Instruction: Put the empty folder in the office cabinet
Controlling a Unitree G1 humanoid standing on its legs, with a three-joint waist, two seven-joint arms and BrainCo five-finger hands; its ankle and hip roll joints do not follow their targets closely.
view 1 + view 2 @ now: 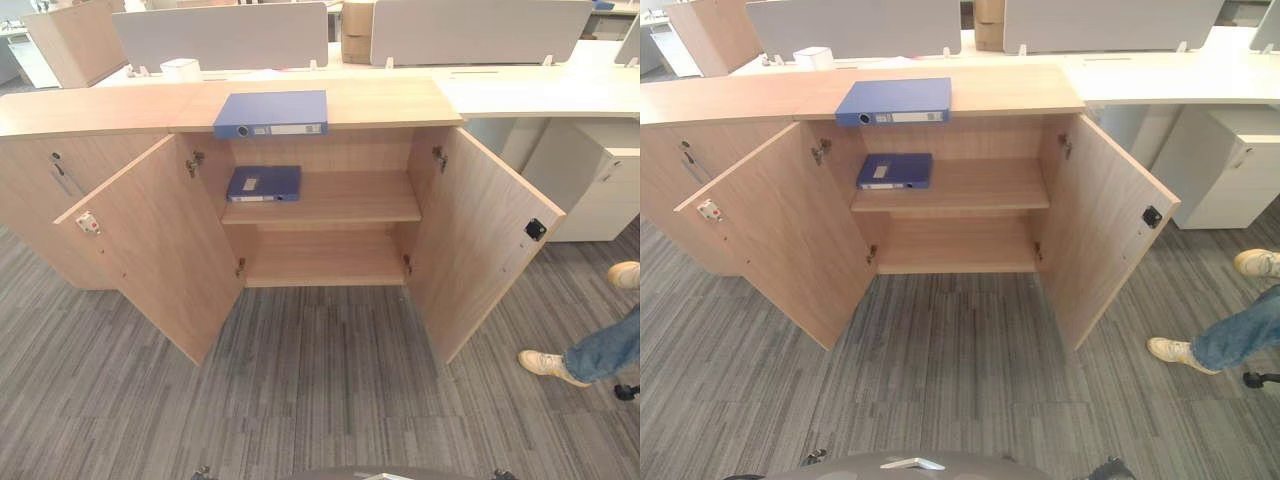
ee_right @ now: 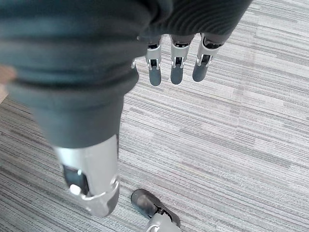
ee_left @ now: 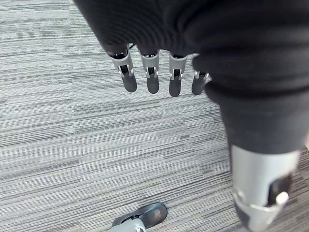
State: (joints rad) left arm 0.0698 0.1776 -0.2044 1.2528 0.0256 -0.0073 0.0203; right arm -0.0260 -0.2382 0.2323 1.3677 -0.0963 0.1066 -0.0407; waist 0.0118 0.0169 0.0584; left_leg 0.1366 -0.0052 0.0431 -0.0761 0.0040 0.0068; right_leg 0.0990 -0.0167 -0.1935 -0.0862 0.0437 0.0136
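Hanging loose at my sides, both hands point down at the grey striped carpet. My left hand has its fingers straight and relaxed, nothing in them; my right hand is the same, fingers extended over bare carpet, holding nothing.

From the head cameras I count two blue folders. One folder on top lies flat on the cabinet's wooden top, spine with its labels facing me. The second, the folder on the shelf, lies flat at the left end of the upper shelf, close to the left inner wall. The cabinet has two doors — the left door and the right door — both swung wide open toward me, and two levels inside: that upper shelf and a lower level.

I cannot tell from here which folder is the empty one; both are shut. At the right edge a person's leg in jeans with a light shoe is cut off by the frame, and a second shoe pokes in above it. A white pedestal unit stands beside the cabinet's right door.
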